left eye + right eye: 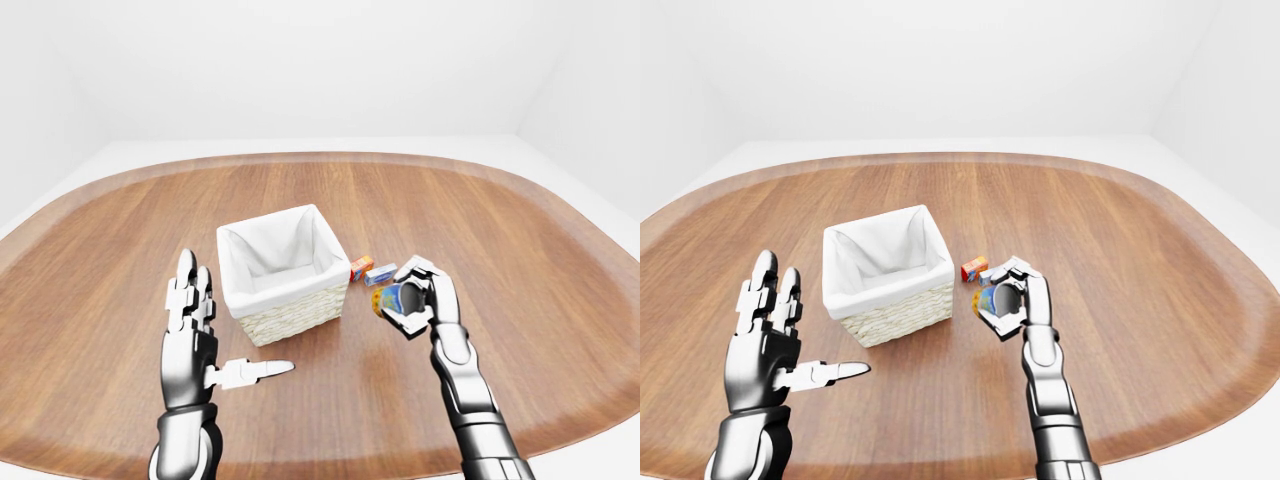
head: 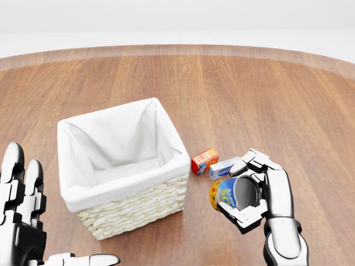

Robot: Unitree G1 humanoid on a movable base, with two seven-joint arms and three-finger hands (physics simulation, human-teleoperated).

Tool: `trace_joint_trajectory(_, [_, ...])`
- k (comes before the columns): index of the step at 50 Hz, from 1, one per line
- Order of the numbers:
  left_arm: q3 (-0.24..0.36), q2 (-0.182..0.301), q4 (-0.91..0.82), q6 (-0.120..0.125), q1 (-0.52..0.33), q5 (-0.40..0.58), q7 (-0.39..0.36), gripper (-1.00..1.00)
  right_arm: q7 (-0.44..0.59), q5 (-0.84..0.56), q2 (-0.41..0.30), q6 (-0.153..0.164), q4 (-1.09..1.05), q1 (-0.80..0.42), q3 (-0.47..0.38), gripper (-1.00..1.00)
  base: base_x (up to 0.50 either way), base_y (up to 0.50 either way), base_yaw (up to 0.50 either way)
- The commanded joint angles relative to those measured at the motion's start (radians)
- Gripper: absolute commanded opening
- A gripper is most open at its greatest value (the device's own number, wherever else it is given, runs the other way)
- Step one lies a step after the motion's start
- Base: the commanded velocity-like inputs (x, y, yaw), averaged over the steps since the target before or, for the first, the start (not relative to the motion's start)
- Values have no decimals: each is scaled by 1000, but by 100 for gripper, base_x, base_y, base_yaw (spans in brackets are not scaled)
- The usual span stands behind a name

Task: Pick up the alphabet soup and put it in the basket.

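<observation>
Carry step in hand. Right hand (image 2: 252,194) clamped round the soup can (image 2: 226,195), lifted above the bench (image 2: 266,100), right of the basket (image 2: 145,208). Left hand (image 1: 192,335) spread, idle. Next: swing left over the rim, release.

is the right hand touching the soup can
Touching. In the head view the right hand has its fingers curled over the soup can and the thumb under it, with no gap between them.
</observation>
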Motion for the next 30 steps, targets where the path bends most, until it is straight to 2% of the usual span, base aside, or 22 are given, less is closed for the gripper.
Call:
trace_joint_trajectory(1, [-3, 1, -1, 0, 1, 2, 0, 100, 31, 35, 18, 82, -279, 63, 2, -100, 0, 0, 0])
trace_joint_trajectory(5, [0, 1, 2, 0, -4, 0, -1, 100, 33, 30, 23, 109, -329, 69, 6, -100, 0, 0, 0])
trace_joint_trajectory(12, [2, 1, 3, 0, -6, -2, -3, 100, 35, 25, 25, 138, -379, 70, 8, -100, 0, 0, 0])
trace_joint_trajectory(30, [0, 0, -1, 0, 0, -4, -8, 100, 28, 11, 25, 144, -514, 29, 12, -100, 0, 0, 0])
